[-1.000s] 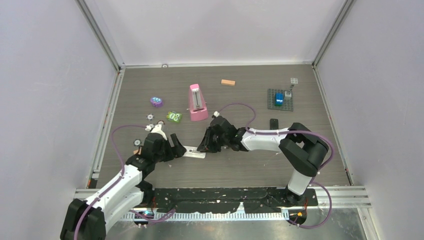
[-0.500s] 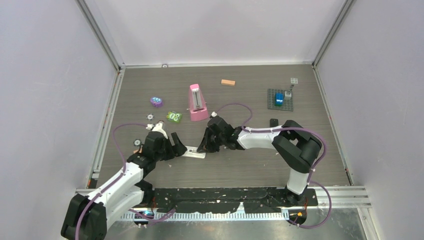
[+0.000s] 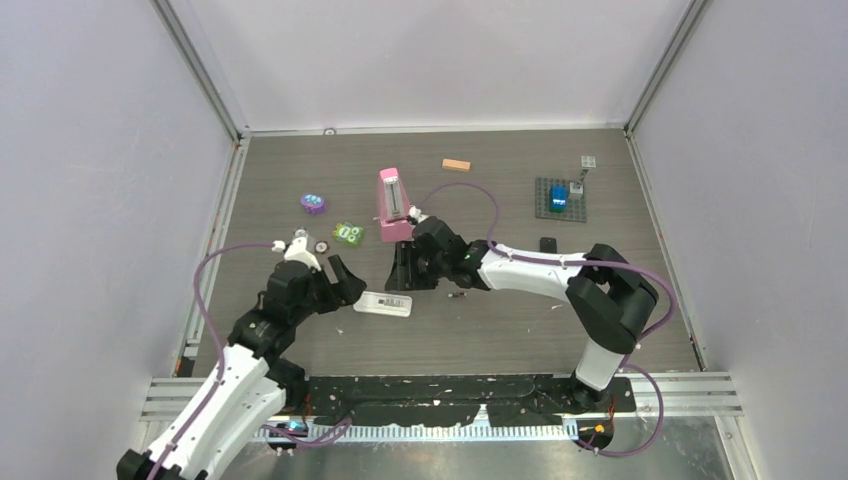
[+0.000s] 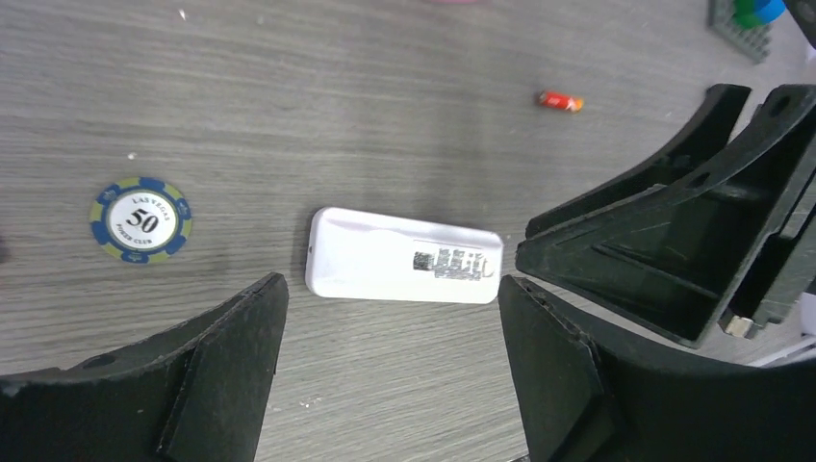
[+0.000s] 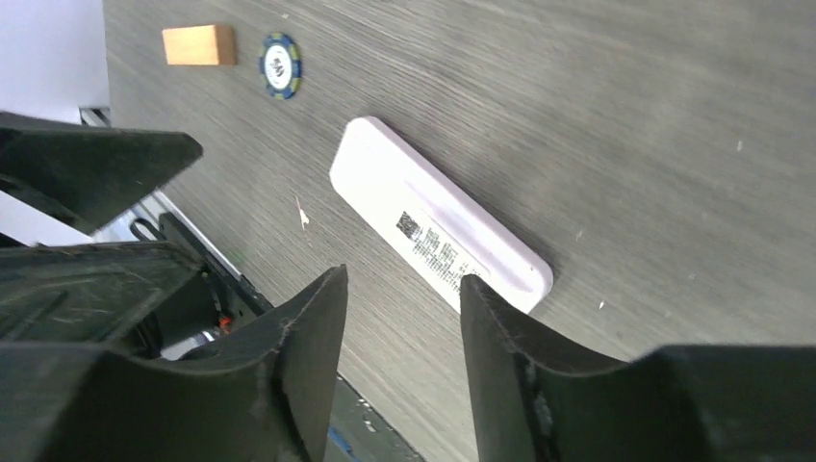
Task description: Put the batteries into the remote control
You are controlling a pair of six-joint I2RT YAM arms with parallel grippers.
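Two robot arms meet over a white remote point(image 3: 383, 304) lying flat near the middle of a grey wood-grain table point(image 3: 500, 330), its labelled side up. Whether that side has a battery cover in place is hard to tell from these views.

The left gripper point(image 4: 385, 385) hangs over the remote with its jaws spread wide. One finger stands off each end and neither touches it, so nothing is grasped. The right gripper point(image 5: 399, 375) faces it from the other side, tilted down toward the remote's end. Its two fingers are parted with only bare table and the remote's tip showing in the gap, so it too is released.

One red battery point(image 4: 559, 100) lies loose on the table, well apart from the remote on its far side and near the right gripper's fingers. In the overhead view it is only a dark speck just right of that gripper.

A blue-and-white poker chip point(image 4: 141, 218) lies near the remote on the left arm's side, with an orange block point(image 5: 198, 44) just beside it in the right wrist view. Further back stand a pink object point(image 3: 396, 205) and a grey plate point(image 3: 545, 205) carrying a blue brick point(image 3: 558, 197).
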